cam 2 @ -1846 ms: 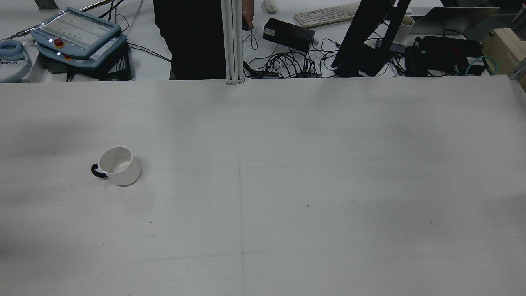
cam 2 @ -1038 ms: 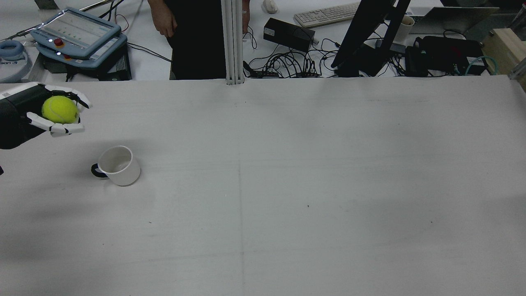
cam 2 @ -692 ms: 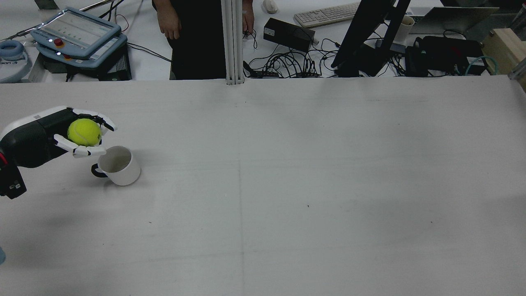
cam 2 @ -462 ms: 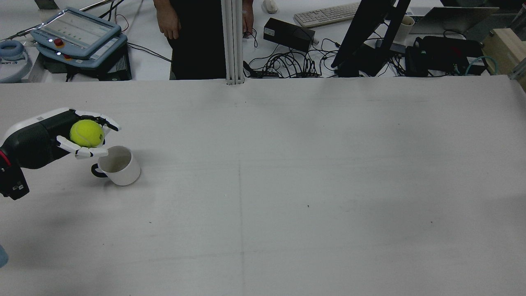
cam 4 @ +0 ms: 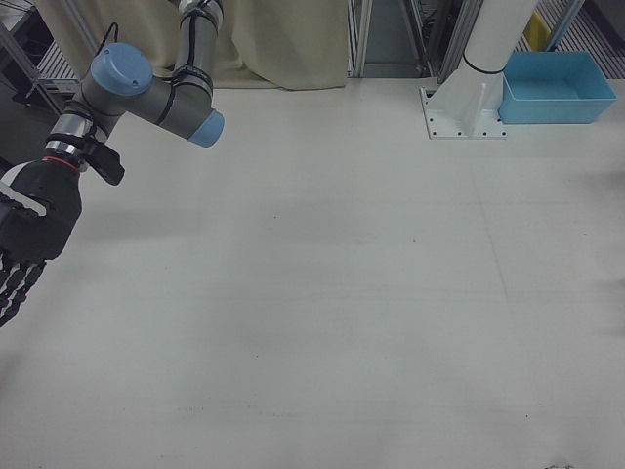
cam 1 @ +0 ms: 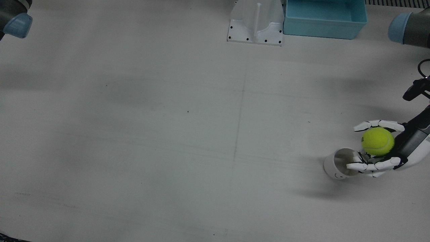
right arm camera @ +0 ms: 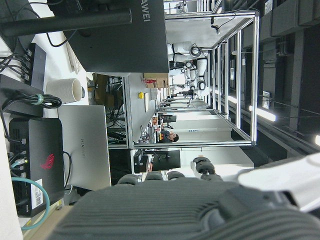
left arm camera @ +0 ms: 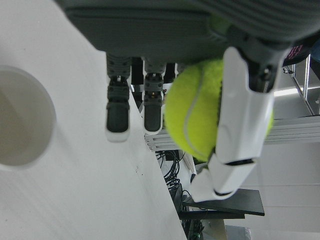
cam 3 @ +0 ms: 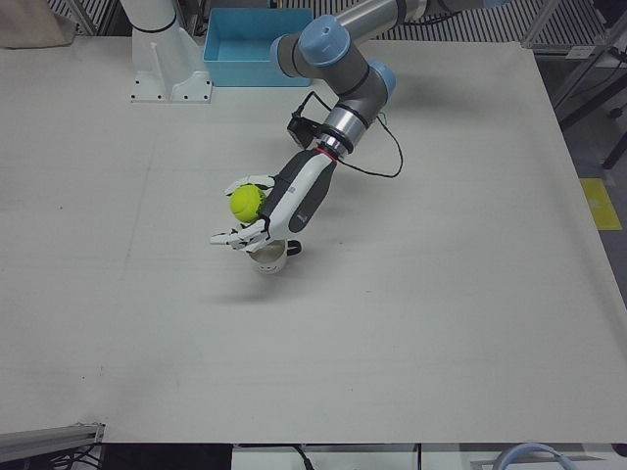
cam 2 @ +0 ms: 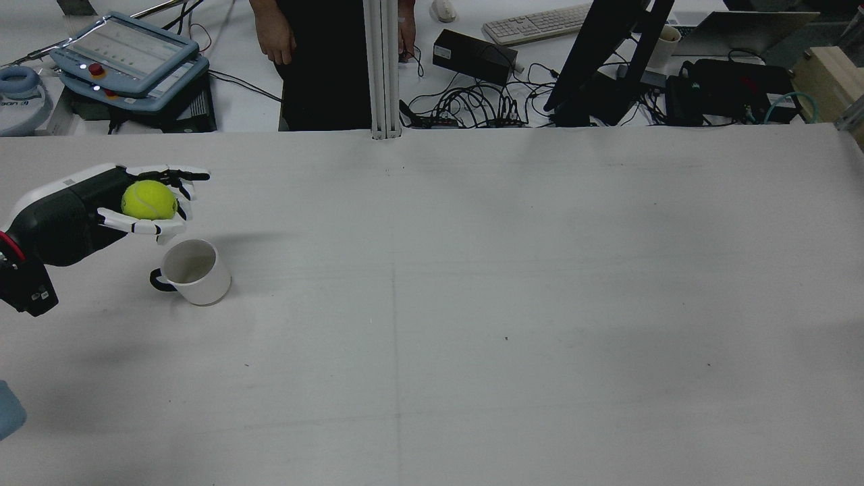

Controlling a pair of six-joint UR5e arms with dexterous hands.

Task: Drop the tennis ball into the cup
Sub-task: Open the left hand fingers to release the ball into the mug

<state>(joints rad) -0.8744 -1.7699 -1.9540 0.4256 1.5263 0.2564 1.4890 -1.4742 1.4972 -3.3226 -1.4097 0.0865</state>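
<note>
The yellow-green tennis ball sits in my left hand, whose fingers curl loosely round it. The hand hovers just above and beside the white cup, which stands upright and empty with its dark handle toward the arm. In the front view the ball lies just right of the cup, and a lower finger overlaps the cup's rim. The left-front view shows ball above cup. The left hand view shows ball and cup mouth. My right hand hangs empty at the right-front view's left edge.
A blue bin and a white pedestal stand at the table's robot side. Beyond the far edge are a person, a teach pendant, cables and a monitor stand.
My left hand came in from the left with the ball and reached the cup. In the last half second it rose slightly and its fingers spread a little.
</note>
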